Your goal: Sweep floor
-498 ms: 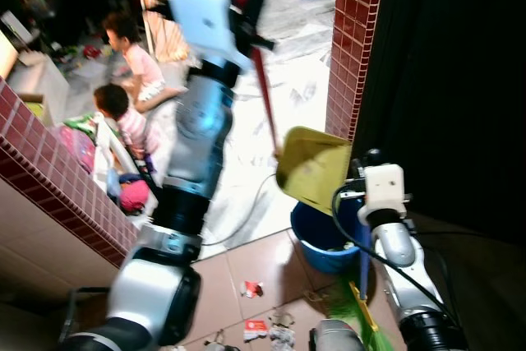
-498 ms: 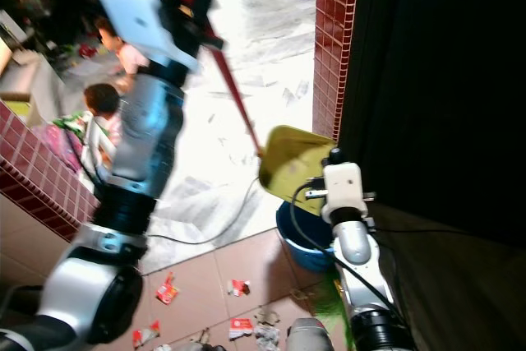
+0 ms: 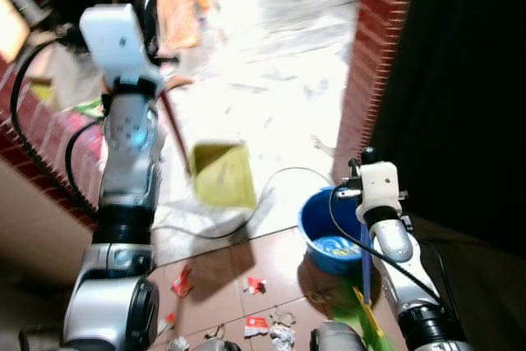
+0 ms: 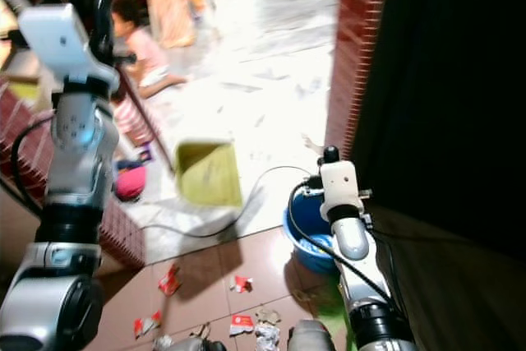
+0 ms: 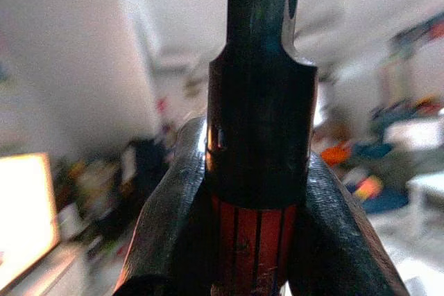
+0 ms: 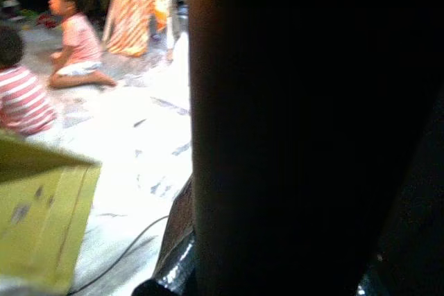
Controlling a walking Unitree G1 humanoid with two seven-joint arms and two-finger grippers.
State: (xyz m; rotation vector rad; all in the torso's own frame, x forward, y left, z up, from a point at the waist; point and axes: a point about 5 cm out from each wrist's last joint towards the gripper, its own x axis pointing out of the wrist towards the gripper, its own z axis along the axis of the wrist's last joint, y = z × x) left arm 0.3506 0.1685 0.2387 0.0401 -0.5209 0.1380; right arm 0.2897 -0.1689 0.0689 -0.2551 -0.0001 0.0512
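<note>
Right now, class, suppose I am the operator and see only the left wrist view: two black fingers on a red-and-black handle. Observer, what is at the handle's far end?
Observer: A yellow dustpan. The left end effector holds it raised, out at the robot's left.
Operator: Where is the litter?
Observer: Scraps lie on the brown tiles near the robot, closer to it than the dustpan.
Operator: Anywhere to empty it?
Observer: A blue bucket stands on the tiles beside the right arm.
</note>
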